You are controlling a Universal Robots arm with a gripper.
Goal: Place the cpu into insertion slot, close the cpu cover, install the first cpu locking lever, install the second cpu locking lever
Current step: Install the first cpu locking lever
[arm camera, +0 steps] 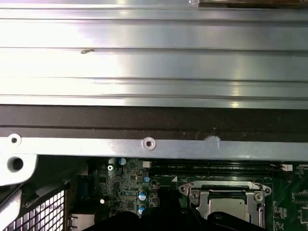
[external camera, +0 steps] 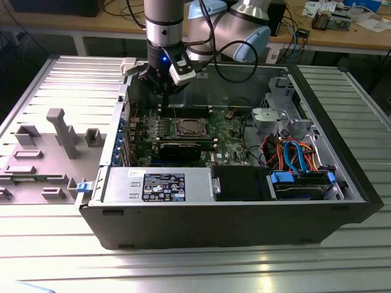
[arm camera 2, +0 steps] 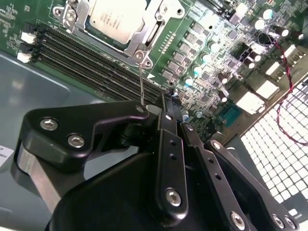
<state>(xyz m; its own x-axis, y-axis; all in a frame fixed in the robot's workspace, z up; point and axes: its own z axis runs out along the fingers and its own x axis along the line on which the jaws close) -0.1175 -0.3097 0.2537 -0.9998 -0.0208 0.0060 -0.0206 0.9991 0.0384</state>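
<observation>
The cpu (arm camera 2: 115, 19) lies in its socket on the green board, silver top up; it also shows in the exterior view (external camera: 186, 127) and the first wrist view (arm camera: 230, 207). The cpu cover (arm camera 2: 155, 30) lies flat around it as a silver frame. One thin wire locking lever (arm camera 2: 141, 79) stands up from the socket's corner and reaches the black gripper (arm camera 2: 168, 98). The fingers meet at their tips, so the gripper looks shut; whether the wire is pinched between them is hidden. In the exterior view the gripper (external camera: 162, 90) hovers over the board's back, toward the exterior view's left of the socket.
Black memory slots (arm camera 2: 82, 57) run beside the socket. The case's metal wall (arm camera: 154, 144) stands close behind the gripper. A power supply (external camera: 159, 183), a blue drive cage (external camera: 302, 183) and coloured cables (external camera: 293, 149) fill the case's front and right. A grey fixture (external camera: 61, 131) stands outside on the exterior view's left.
</observation>
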